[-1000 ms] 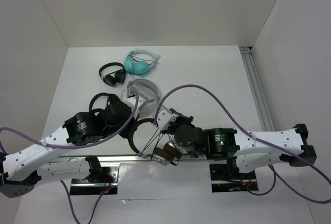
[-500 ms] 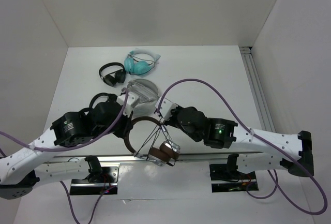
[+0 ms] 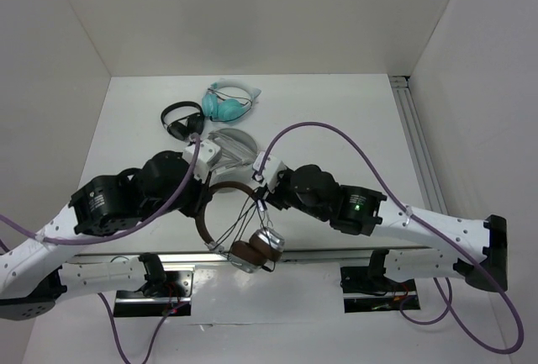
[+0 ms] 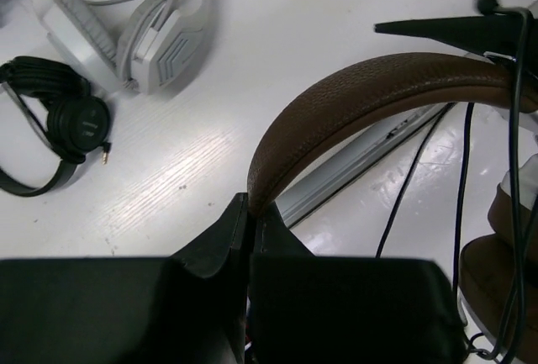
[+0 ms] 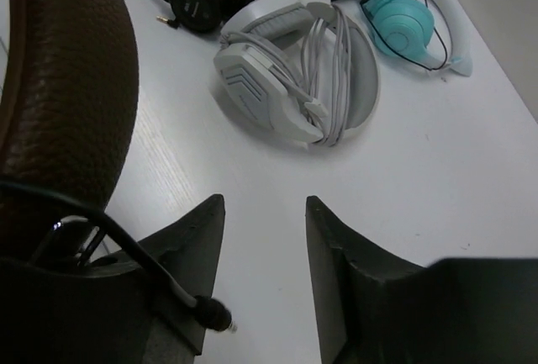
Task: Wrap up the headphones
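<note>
Gripping the brown-padded headphones point(image 3: 250, 251) by the headband point(image 4: 353, 95) in the clamped left claw point(image 4: 250, 206), right claw point(image 5: 265, 206) spread apart above the table point(image 5: 437, 179), black cable point(image 4: 458, 179) dangling.

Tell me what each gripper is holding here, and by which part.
The left gripper is shut on the headphones, pinching their brown headband. The right gripper is open, gripping nothing.

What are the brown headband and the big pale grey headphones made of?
The brown headband looks like leather or an imitation: fine pebbled grain, soft matte sheen; which one cannot be told. The grey headphones look like hard moulded plastic: smooth, matte, with crisp angular ridges on the ear cup.
</note>
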Available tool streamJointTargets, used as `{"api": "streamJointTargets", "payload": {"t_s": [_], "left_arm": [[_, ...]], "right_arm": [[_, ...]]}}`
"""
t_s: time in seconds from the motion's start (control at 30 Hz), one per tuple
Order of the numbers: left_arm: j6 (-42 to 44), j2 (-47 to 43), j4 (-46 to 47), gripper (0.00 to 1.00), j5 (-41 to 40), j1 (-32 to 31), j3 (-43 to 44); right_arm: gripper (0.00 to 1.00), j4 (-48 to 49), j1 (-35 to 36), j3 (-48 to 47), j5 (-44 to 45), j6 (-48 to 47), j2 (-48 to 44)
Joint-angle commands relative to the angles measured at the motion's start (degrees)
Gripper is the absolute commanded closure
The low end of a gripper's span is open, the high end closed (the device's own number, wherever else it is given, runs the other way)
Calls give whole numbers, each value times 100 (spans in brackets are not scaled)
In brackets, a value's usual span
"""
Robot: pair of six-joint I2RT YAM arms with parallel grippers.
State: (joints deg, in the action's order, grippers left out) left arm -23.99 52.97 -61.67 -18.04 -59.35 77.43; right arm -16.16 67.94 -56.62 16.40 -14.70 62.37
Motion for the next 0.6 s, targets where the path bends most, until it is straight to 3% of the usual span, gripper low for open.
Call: {"api": "streamJointTargets", "payload": {"t_s": [0.0,0.13,0.23,0.27,0.57], "left_arm": [[-299,160,156,100,-619,-24,518],[-580,301,-82,100,-911,-24,896],[-581,380,-134,100,-842,-24,1125],[-581,433,-135,100,-841,-24,1256],[-835,688,-284,100,-902,-24,1328]], "right_arm": [[47,281,-53,11,-7,160,-252],[28,-544,-53,-218,583,686,-252],[22,-546,-53,1,706,880,-566],[6,-467,-53,71,706,959,-655],[0,-984,-53,-155,1259,1346,-1288]]}}
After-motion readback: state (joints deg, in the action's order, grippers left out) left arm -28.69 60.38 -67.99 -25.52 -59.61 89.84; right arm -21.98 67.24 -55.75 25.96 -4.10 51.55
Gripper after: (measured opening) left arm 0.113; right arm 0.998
